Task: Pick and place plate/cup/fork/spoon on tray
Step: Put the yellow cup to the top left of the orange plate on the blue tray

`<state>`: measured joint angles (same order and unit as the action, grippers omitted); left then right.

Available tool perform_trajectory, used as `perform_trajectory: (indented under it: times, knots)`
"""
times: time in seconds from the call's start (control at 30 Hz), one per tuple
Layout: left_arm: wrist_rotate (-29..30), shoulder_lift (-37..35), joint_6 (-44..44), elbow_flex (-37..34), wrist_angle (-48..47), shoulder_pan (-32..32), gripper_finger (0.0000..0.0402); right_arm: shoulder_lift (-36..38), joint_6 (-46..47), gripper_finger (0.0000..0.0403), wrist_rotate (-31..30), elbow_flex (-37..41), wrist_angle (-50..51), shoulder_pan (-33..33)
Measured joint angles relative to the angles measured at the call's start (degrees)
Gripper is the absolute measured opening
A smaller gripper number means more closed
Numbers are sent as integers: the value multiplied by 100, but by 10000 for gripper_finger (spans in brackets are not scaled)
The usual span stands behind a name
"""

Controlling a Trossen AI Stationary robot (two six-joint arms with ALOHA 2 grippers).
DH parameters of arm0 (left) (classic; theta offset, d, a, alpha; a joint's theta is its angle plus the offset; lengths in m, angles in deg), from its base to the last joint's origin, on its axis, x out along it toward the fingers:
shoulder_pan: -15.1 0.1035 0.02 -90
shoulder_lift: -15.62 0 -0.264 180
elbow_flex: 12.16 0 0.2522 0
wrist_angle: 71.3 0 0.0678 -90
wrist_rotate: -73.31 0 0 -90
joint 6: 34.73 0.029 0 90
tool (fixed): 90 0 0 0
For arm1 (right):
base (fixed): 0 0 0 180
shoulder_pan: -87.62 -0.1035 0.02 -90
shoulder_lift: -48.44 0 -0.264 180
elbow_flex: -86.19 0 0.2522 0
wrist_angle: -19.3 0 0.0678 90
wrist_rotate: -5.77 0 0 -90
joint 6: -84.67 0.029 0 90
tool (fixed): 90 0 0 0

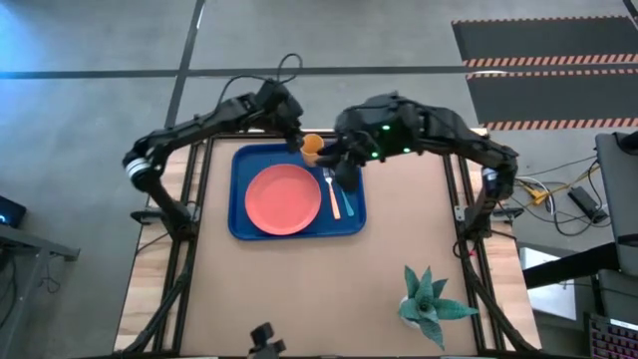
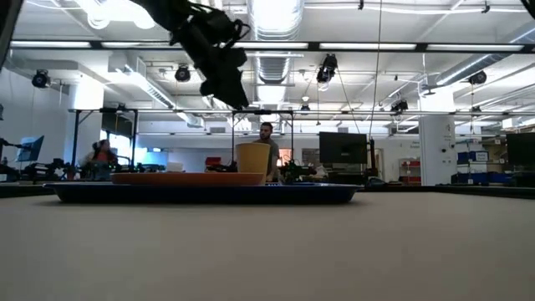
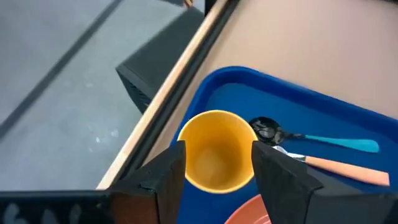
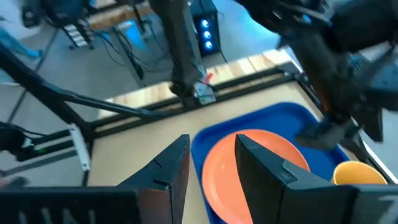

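A: Start with the biggest thing. What carries it all?

B: The table (image 1: 399, 229), pale wood, with a potted plant (image 1: 431, 302) near its front right corner. Toward the far side lies the tray (image 1: 239, 224), royal blue with a raised rim.

A: And what is in the tray?

B: The plate (image 1: 283, 198), salmon pink, lies flat on the tray's left and middle part. The cup (image 3: 216, 149), yellow-orange, stands upright with its mouth up in the far part of the tray, beyond the plate's far-right edge. The fork (image 3: 345, 169) with the orange handle and the spoon (image 3: 311, 135) with the teal handle lie side by side along the tray's right part, heads toward the cup.

A: Where are the hands?

B: The left hand (image 3: 216, 167) hangs over the cup, both fingers still well above it. The fingers are less far apart than the cup is wide and do not press its wall, so nothing is held. The right hand (image 4: 211, 163) is above the tray's right part, over the cutlery, fingers parted with nothing between them.

A: Anything behind?

B: In the low view, a person (image 2: 266, 134) shows far off in the room, behind the cup.
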<state>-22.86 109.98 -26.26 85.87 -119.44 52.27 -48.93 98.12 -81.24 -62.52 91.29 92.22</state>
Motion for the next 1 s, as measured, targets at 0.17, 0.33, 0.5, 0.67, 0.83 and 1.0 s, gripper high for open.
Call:
perform_trajectory:
  times: [0.17, 0.33, 0.5, 0.67, 0.83, 1.0]
  knots:
    - [5, 605, 96, 412, -325, 2, 166, 280, -11, 118, -1, 0, 1, -127]
    - [4, 904, 105, 654, -603, 31, 166, 425, -55, 118, 7, 0, 40, -141]
    - [55, 1085, 121, 645, -614, 57, 166, 458, -136, 118, 39, 0, 129, -139]
    - [221, 1222, 148, 624, -559, 79, 166, 448, -151, 118, 47, 0, 159, -139]
    - [228, 1296, 149, 623, -549, 142, 167, 423, -155, 118, 76, 0, 158, -139]
    - [230, 1372, 150, 617, -491, 179, 167, 421, -153, 118, 158, 0, 148, -139]
